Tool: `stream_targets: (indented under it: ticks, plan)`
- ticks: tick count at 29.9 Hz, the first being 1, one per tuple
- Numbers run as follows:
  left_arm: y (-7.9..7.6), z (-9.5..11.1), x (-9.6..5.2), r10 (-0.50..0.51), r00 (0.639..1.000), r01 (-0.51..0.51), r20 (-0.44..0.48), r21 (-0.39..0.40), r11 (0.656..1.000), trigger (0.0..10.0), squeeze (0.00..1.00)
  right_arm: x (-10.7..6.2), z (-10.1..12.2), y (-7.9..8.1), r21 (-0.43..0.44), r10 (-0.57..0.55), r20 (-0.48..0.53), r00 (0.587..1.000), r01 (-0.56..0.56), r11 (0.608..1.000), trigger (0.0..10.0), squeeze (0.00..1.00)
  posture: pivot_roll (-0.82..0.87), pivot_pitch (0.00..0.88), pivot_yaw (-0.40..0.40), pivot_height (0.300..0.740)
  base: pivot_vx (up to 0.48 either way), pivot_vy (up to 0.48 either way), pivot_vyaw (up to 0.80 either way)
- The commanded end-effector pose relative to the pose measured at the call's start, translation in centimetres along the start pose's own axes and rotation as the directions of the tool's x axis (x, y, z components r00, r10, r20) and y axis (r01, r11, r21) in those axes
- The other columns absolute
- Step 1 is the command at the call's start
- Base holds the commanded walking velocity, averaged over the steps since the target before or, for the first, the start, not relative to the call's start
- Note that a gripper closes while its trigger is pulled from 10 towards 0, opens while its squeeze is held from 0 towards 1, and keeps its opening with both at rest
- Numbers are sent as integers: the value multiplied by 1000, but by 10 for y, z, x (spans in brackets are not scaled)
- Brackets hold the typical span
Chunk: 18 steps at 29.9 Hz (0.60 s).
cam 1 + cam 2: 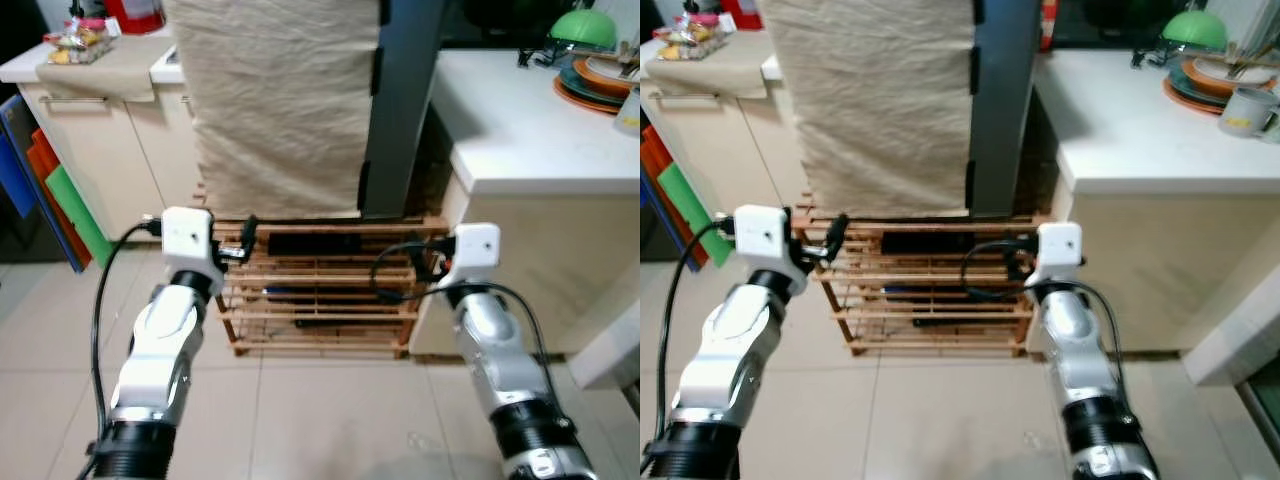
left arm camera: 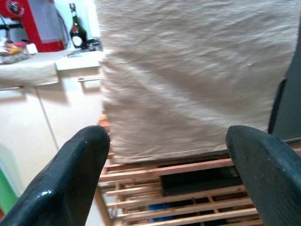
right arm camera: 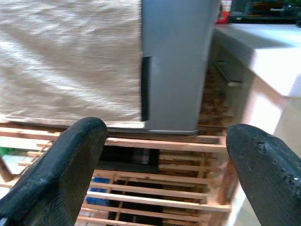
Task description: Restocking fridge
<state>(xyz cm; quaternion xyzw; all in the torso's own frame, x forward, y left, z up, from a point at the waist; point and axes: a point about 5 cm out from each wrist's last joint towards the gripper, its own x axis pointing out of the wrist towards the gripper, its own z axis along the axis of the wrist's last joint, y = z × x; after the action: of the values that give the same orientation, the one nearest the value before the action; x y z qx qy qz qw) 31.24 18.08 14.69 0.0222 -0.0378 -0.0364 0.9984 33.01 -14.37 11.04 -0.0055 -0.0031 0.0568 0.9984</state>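
The fridge [image 1: 402,100] is a tall grey box with a beige cloth [image 1: 280,100] hanging over its front. It stands on a low wooden slatted rack [image 1: 320,300]. My left gripper [image 1: 243,247] is raised before the rack's left end, just below the cloth's hem. In the left wrist view its fingers [image 2: 70,183] are spread wide, open and holding nothing. My right gripper [image 1: 428,262] is level with the rack's right end, under the grey corner. The right wrist view shows its fingers [image 3: 56,174] wide apart too, open, with nothing between them.
A white counter [image 1: 520,140] stands close on the right, carrying stacked plates [image 1: 595,85], a green bowl [image 1: 583,27] and a mug [image 1: 1245,110]. On the left are cream cabinets [image 1: 95,150] with coloured boards [image 1: 55,180] leaning against them. Tiled floor [image 1: 320,420] lies before the rack.
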Motion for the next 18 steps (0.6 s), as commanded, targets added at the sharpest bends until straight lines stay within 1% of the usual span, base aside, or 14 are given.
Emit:
stream_targets:
  ticks: [1, 2, 3, 6, 9, 17, 18]
  plan:
    - [-3, -3, 2, -2, 1000, 2, -28, 3, 1000, 10000, 0, 0, 1, -9, -24, -30, 11, 999, 30, 999, 10000, 0, -128, 0, 71, 740, 0, 480, 0]
    - [-2, -4, 2, 1, 999, -1, -36, 5, 1000, 10000, 0, 0, 2, -9, -32, -30, 14, 999, 30, 999, 10000, 0, -128, 0, 71, 740, 0, 480, 0]
    - [-2, -6, 3, 3, 999, -3, -45, -4, 1000, 10000, 0, 0, 1, -9, -27, -34, 7, 999, 35, 999, 10000, 0, -129, 0, 72, 740, 0, 480, -613]
    - [-1, -9, 4, 3, 998, -3, -64, -10, 1000, 10000, 0, -1, -4, -11, -23, -59, -22, 998, 58, 998, 10000, 0, -129, 0, 73, 740, 0, 480, -796]
    - [-2, -12, 4, -6, 997, 4, -77, -14, 1000, 10000, 0, -2, -6, -11, -45, -49, -20, 999, 48, 998, 10000, 0, -132, 0, 77, 740, 0, 480, -788]
    - [-5, -15, 6, -16, 996, 13, -89, -32, 999, 10000, 0, -5, -7, -9, -55, -30, -13, 999, 30, 998, 10000, 0, -150, 0, 85, 740, 0, 480, -787]
    - [-6, -17, 6, -14, 995, 11, -94, -32, 999, 10000, 0, -7, -6, -7, -75, -24, -2, 1000, 24, 997, 10000, 0, -151, 0, 84, 740, 0, 480, -788]
